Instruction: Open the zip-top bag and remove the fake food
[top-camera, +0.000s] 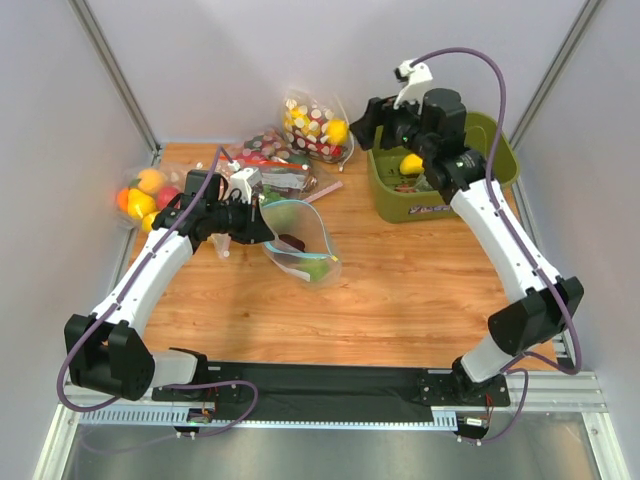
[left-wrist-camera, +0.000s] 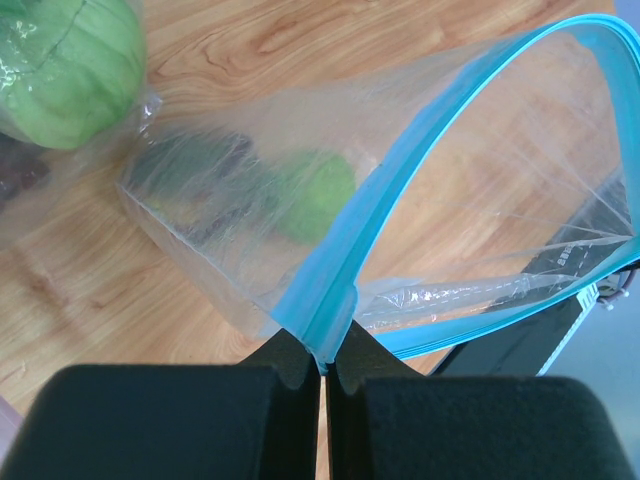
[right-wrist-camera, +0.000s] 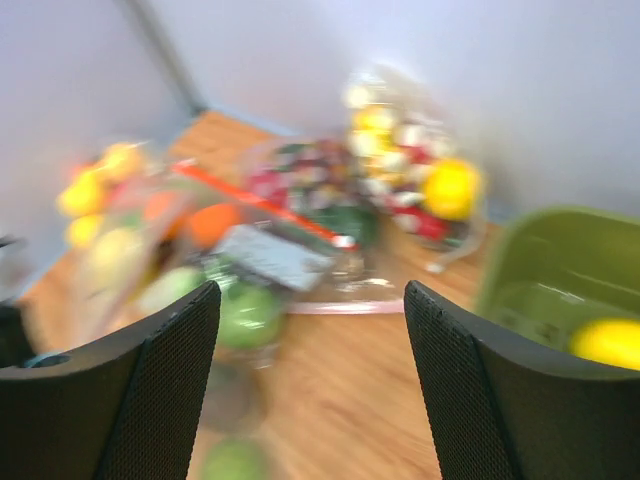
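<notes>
Now emptying: left gripper (left-wrist-camera: 322, 368) clenched on zip-top bag (top-camera: 305, 245); right gripper (right-wrist-camera: 312, 350) released over green bin (top-camera: 500, 160), lemon (top-camera: 411, 164) dropped; next, back toward 9 o'clock for green ball (left-wrist-camera: 315, 195).

A: Describe the work surface.

B: The worktop (top-camera: 400, 280) is light-brown wood with visible grain. A black strip (top-camera: 330, 380) runs along its near edge, with a pale metal rail (top-camera: 300, 415) just in front of that.

A: And the enclosure?

B: Plain pale grey walls (top-camera: 60, 150) stand on the left, right and far sides. Slanted metal frame posts (top-camera: 115, 75) rise at the two far corners. Lighting is even and diffuse, with soft shadows.
</notes>
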